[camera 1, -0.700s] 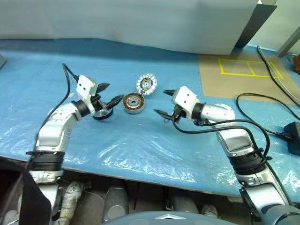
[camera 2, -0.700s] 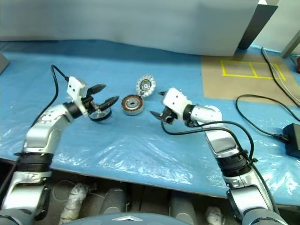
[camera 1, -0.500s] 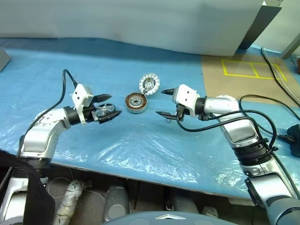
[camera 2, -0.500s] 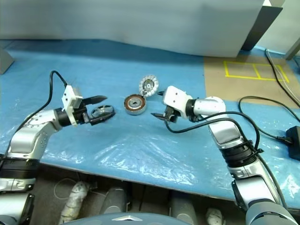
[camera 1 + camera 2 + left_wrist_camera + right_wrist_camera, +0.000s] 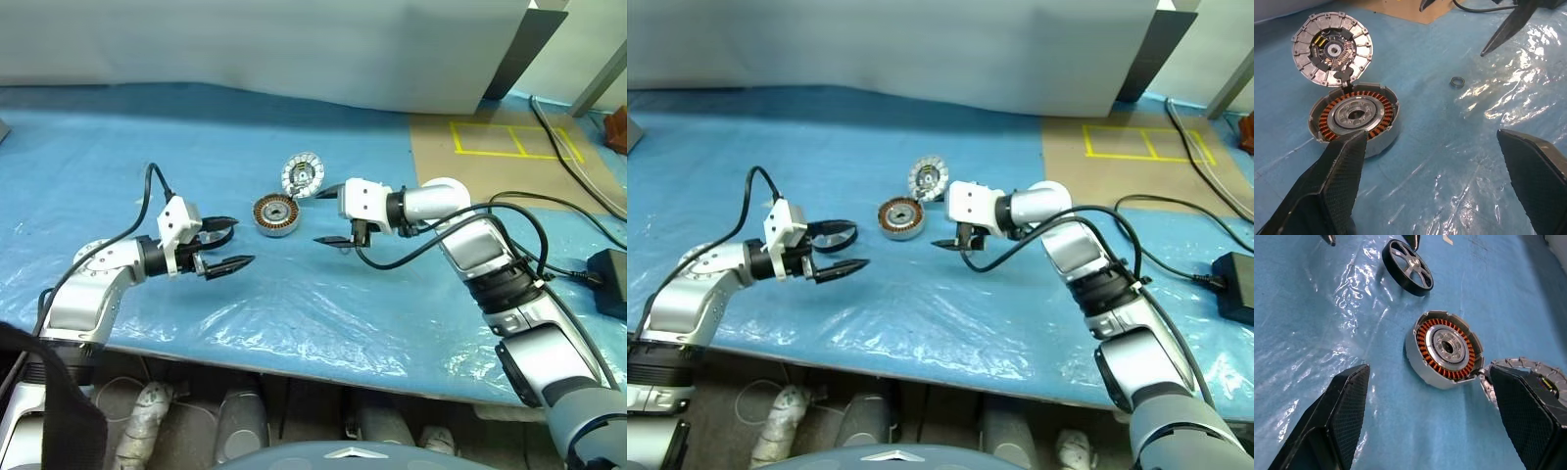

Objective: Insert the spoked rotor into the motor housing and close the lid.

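The spoked rotor [image 5: 1408, 267], a dark wheel with shiny spokes, lies flat on the blue sheet, left of the motor housing [image 5: 274, 213]. The housing's copper windings and hub are uncovered. The lid [image 5: 304, 174] stands tilted up at the housing's far edge, its ribbed inside showing. My left gripper [image 5: 233, 243] is open and hovers well above the near side of the rotor [image 5: 847, 233], holding nothing. My right gripper [image 5: 326, 216] is open and empty just right of the housing and lid, pointing left.
A small metal ring [image 5: 1457, 82] lies on the sheet near the right gripper. At the back right is a brown board with yellow tape [image 5: 495, 147]. Black cables and a power adapter [image 5: 609, 294] lie at the right edge. A white panel stands behind.
The left gripper, still open, has drawn back from the housing toward the table's front; the rotor lies on the sheet. The right gripper has stayed close to the lid. The camera has shifted.
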`<move>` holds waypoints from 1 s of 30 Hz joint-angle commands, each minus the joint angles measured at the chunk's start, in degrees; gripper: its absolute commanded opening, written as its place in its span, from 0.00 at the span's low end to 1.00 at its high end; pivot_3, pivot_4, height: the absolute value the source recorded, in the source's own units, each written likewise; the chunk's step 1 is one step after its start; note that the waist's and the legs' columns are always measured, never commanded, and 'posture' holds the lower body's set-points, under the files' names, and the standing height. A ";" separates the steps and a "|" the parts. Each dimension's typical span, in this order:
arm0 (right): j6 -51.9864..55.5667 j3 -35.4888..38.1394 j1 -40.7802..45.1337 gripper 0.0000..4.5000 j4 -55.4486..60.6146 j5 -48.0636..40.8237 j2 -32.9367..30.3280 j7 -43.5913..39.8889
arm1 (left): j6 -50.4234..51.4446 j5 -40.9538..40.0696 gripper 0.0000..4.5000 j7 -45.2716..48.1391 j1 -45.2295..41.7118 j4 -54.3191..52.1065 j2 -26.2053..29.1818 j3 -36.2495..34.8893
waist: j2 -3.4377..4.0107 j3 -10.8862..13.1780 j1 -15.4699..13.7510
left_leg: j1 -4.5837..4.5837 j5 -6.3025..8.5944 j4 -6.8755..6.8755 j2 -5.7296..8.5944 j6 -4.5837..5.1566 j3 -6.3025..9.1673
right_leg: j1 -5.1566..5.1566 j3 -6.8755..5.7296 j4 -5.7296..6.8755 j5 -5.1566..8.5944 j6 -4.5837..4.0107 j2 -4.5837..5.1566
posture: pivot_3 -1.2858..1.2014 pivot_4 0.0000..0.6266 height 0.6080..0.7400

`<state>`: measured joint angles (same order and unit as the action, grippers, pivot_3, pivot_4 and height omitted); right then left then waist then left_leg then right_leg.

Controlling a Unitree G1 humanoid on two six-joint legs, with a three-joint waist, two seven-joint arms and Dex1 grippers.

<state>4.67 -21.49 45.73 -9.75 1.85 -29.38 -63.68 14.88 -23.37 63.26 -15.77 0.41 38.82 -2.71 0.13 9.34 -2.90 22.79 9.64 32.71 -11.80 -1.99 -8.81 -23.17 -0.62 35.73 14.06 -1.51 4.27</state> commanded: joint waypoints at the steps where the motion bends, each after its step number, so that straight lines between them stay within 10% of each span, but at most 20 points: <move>1: -5.38 -1.88 5.01 0.91 -6.24 1.16 2.18 -2.82 | -0.18 -0.22 0.99 -0.82 1.27 -2.21 0.72 -1.47 | 0.00 0.00 0.12 | 0.02 0.00 0.00 -0.01 0.01 0.00 | -0.02 -0.01 0.02 0.00 0.00 -0.01 | 0.52 0.24 1.00; 14: -27.74 -7.45 30.50 0.91 -57.84 14.60 20.28 2.65 | 2.01 -2.39 0.99 -8.04 13.05 -13.34 -0.42 -6.53 | 0.01 0.03 0.55 | 0.45 0.02 0.10 -0.18 0.20 0.03 | -0.31 -0.31 0.14 0.12 -0.24 -0.01 | 0.52 0.24 1.00; 30: -28.23 -10.69 32.34 0.91 -67.78 27.87 25.69 15.84 | 2.87 -2.30 0.99 -16.70 26.17 -25.19 -2.61 -8.42 | 0.09 0.08 0.58 | 0.51 0.10 0.16 -0.62 0.13 0.06 | -0.26 -0.58 0.17 0.19 -0.36 -0.08 | 0.52 0.24 1.00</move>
<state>-23.36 -32.50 77.30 -77.93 29.22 -4.03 -48.73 18.14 -25.49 47.13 9.97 -22.24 36.30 -10.59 0.22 9.42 -2.32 23.29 9.74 32.87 -12.42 -1.86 -8.74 -23.43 -1.20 35.90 14.25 -1.86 4.17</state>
